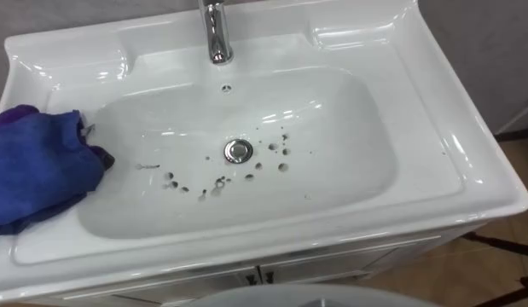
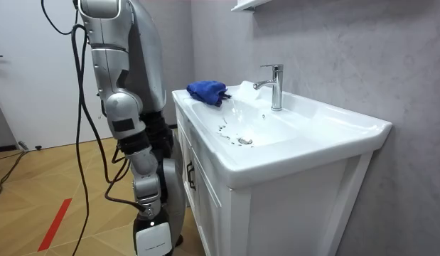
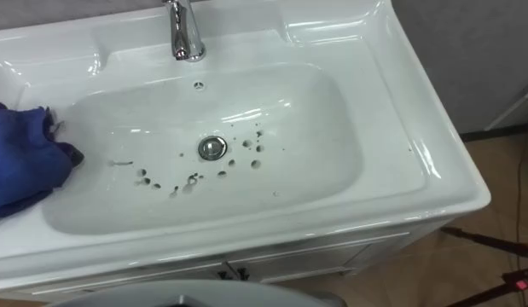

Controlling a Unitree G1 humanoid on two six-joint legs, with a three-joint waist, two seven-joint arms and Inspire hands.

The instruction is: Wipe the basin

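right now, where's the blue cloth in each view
left eye view: cloth at the left edge, on the left rim of the basin.
right eye view: cloth at the left edge, on the same rim.
room view: cloth upper middle, at the basin's far end.
shared landmark: the tap on the back rim.
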